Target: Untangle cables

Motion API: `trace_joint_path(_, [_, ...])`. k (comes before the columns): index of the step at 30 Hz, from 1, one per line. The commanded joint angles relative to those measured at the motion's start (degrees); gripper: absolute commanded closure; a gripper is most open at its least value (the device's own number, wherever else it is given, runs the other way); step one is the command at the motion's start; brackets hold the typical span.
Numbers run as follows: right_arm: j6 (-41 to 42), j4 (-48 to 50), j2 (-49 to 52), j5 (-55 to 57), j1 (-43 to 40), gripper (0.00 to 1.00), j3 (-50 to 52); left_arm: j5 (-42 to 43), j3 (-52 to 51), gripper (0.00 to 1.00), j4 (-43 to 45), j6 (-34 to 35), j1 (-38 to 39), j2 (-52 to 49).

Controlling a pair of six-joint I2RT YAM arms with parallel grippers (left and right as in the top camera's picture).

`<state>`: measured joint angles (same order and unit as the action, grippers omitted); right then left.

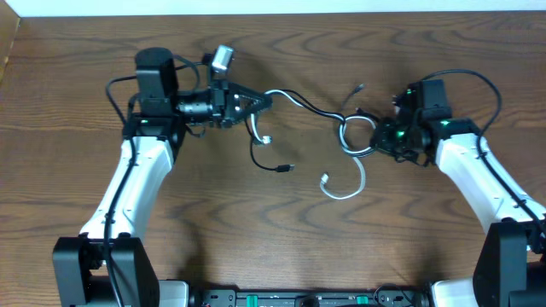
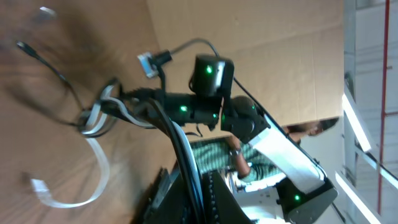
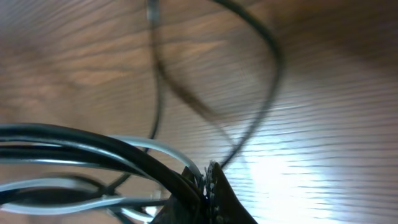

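Left pincer (image 1: 266, 101), right pincer (image 1: 379, 136) both clamped on cables (image 1: 307, 106); cords stretch lengthwise between them, tangled loops bunched beside right one.

Can't read a single label, brand or number from my end, not on the cables (image 1: 362, 170) or the table (image 1: 256, 239) under them.

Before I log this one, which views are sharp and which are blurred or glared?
Overhead: sharp, evenly lit, white cable and black cable crisp. Left wrist: tilted, motion-smeared toward the left. Right wrist: both soft and out of focus near the lens, bright glare on the table.
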<state>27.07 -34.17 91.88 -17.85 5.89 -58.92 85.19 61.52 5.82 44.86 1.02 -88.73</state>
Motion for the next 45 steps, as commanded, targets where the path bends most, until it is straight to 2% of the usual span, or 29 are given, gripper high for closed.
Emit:
trace_joint_path(1, [-3.50, -1.40, -0.92, 4.39, -4.57, 0.99, -0.24, 0.66, -0.15, 0.93, 0.26, -3.13, -4.24, 0.28])
trace_joint_path(6, [-7.93, -3.56, -0.90, 4.00, -9.01, 0.99, -0.24, -0.79, -2.34, 0.93, 0.24, -4.00, -9.84, 0.15])
trace_joint_path(15, [-10.23, -4.81, -0.90, 2.60, -11.58, 0.99, -0.22, -4.55, -3.85, 0.93, -0.68, -6.34, -13.46, -3.54])
trace_joint_path(18, [-16.13, -4.81, -0.90, -5.84, -11.02, 0.99, -0.24, -10.08, -4.17, 0.92, -10.69, -13.94, -12.96, -4.94])
trace_joint_path(19, [-17.57, -4.79, -0.90, -8.44, -10.38, 0.99, -0.24, -14.45, -4.17, 0.92, -17.25, -18.86, -12.00, -4.98])
trace_joint_path(21, [-17.97, -4.61, -0.90, -9.90, -9.49, 0.99, -0.24, -19.30, -4.17, 0.93, -23.06, -23.10, -10.60, -4.98])
trace_joint_path(24, [-18.43, -3.87, -0.90, -13.00, -7.50, 0.99, -0.24, -25.88, -4.17, 0.92, -29.18, -27.74, -7.78, -4.98])
trace_joint_path(27, [-19.02, -2.51, -0.90, -16.13, -4.83, 0.99, -0.24, -29.33, -4.17, 0.92, -31.10, -29.38, -4.72, -4.98])
trace_joint_path(28, [-18.99, -1.99, -0.90, -17.25, -3.98, 0.99, -0.24, -29.57, -4.17, 0.90, -31.06, -29.66, -3.82, -4.98])
trace_joint_path(30, [-18.91, -1.09, -0.92, -19.69, -2.45, 0.99, -0.24, -30.51, -4.17, 0.68, -30.84, -29.64, -2.10, -4.98])
trace_joint_path(33, [-18.10, 0.83, -0.92, -25.49, -1.16, 0.99, -0.24, -30.91, -4.17, 0.48, -30.58, -29.81, 0.07, -4.96])
trace_joint_path(39, [-17.97, 3.32, -0.94, -37.22, -0.96, 0.99, -0.28, -30.84, -4.13, 0.40, -28.85, -29.83, 3.15, -3.74])
trace_joint_path(45, [-17.81, 6.08, -1.31, -45.46, -0.96, 0.99, -0.31, -30.86, -4.13, 0.37, -25.18, -29.83, 6.93, -2.99])
